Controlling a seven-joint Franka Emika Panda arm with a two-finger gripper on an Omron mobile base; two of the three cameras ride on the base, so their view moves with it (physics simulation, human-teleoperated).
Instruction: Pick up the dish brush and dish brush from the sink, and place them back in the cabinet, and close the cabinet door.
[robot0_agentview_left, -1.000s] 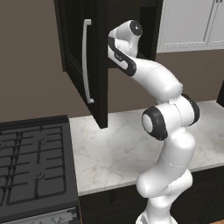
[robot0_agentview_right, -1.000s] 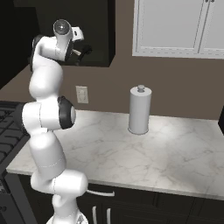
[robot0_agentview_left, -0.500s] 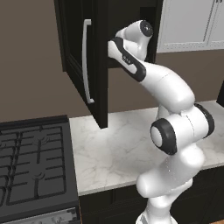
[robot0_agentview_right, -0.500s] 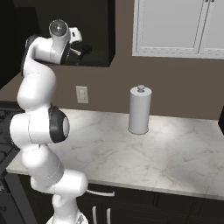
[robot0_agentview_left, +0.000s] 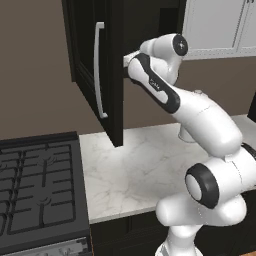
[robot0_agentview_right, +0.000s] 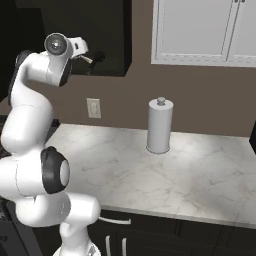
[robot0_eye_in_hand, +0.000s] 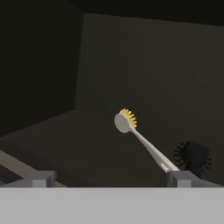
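Note:
My gripper (robot0_eye_in_hand: 111, 178) is open at the mouth of the black cabinet (robot0_agentview_left: 150, 20), looking into its dark interior. A dish brush (robot0_eye_in_hand: 127, 121) with a pale round head and yellow bristles lies on the cabinet floor, its slim handle running back toward my right fingertip (robot0_eye_in_hand: 179, 178). The black dish brush (robot0_eye_in_hand: 192, 156) sits just right of it. Nothing is between my fingers. From the right base view, the gripper (robot0_agentview_right: 92, 59) reaches in at the cabinet's lower edge. The cabinet door (robot0_agentview_left: 85, 60) stands open, its silver bar handle (robot0_agentview_left: 98, 70) facing out. The sink is out of view.
A paper towel roll (robot0_agentview_right: 160, 126) stands on the marble counter (robot0_agentview_right: 150, 170) by the wall. The black stove (robot0_agentview_left: 35, 185) lies left of the counter. White wall cabinets (robot0_agentview_right: 200, 30) hang to the right of the black one. An outlet (robot0_agentview_right: 93, 107) is on the wall.
The arm's wrist and elbow have swung back and slightly down from the cabinet opening. The gripper has stayed open, and both brushes rest inside.

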